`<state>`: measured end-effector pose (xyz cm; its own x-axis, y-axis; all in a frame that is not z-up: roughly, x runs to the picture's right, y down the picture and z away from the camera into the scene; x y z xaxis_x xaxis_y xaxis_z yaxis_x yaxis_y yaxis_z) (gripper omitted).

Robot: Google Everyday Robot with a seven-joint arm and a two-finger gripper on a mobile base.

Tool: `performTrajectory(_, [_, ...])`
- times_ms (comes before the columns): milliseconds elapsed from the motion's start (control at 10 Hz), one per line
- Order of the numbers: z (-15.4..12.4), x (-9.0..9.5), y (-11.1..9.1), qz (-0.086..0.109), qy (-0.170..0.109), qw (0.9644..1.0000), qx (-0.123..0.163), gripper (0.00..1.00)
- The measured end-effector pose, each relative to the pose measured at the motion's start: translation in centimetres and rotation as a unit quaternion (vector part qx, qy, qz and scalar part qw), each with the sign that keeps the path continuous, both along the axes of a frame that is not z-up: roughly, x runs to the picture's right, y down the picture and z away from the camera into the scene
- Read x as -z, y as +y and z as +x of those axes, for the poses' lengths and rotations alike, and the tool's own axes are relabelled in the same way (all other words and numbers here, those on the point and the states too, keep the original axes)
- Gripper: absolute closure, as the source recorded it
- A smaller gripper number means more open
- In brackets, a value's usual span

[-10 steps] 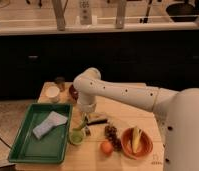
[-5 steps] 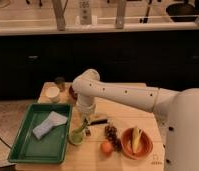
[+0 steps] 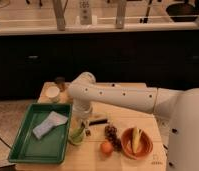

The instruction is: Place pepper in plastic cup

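The plastic cup (image 3: 76, 137), small and greenish-yellow, stands on the wooden table (image 3: 118, 107) just right of the green tray. A slim yellow-green shape, the pepper (image 3: 80, 130), slants from the cup's mouth up toward the gripper. My gripper (image 3: 83, 122) hangs at the end of the white arm (image 3: 118, 97), directly above the cup and touching the pepper's upper end. How far the pepper's lower end sits inside the cup cannot be told.
A green tray (image 3: 23, 150) holds a blue-white cloth (image 3: 49, 124) at the left. A pale white cup (image 3: 53, 92) stands at the back left. An orange fruit (image 3: 107, 147), dark grapes (image 3: 111, 132), an orange bowl (image 3: 143, 149) with a banana piece (image 3: 135, 137), and a dark object (image 3: 98, 121) lie to the right.
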<state>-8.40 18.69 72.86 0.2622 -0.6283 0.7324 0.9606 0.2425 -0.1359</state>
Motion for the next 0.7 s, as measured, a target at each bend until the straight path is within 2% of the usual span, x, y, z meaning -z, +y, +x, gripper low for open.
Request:
performTrajectory(400, [-1.8, 1.3, 1.6, 0.002, -0.016, 0.9995, 0.027, 0.99])
performTrajectory(500, [-1.9, 1.4, 1.7, 0.001, -0.016, 0.9994, 0.03, 0.95])
performTrajectory(700, [-2.4, 1.5, 2.2, -0.003, -0.017, 0.999, 0.042, 0.74])
